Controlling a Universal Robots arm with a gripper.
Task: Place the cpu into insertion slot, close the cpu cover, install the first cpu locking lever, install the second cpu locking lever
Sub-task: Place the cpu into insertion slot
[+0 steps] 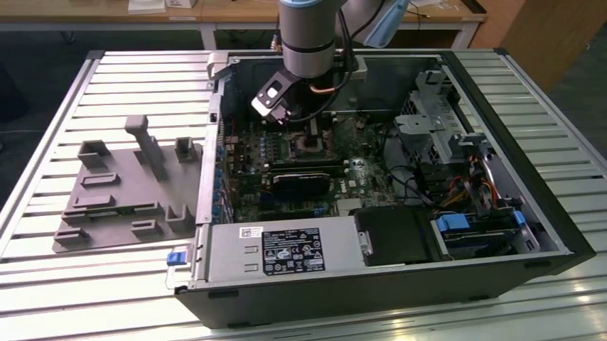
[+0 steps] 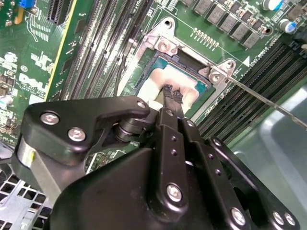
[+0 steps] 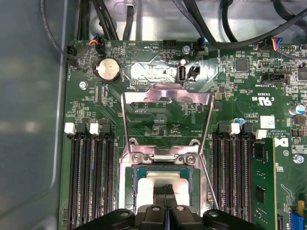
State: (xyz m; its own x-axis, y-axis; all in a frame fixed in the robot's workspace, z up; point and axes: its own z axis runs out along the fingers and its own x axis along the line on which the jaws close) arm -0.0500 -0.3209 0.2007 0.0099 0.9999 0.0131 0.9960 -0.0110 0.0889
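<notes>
- An open computer case (image 1: 379, 302) lay on a slatted metal counter (image 1: 57, 284), wooden desks (image 1: 95, 11) behind.
- Jaws, pressed together, hung over the cpu (image 3: 148, 184) in the insertion slot (image 3: 124, 179), cpu cover (image 3: 166, 94) raised.

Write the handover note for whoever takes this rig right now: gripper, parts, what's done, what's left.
Gripper: jaws shut, tips on or just above the cpu's pale top.
cpu: lies flat in the insertion slot.
cpu cover: open, folded back away from the slot.
Locking lever: one thin wire lever sticks out beside the slot, unlatched.
Done: cpu looks seated.
Left: cover not yet closed, neither lever installed.
</notes>
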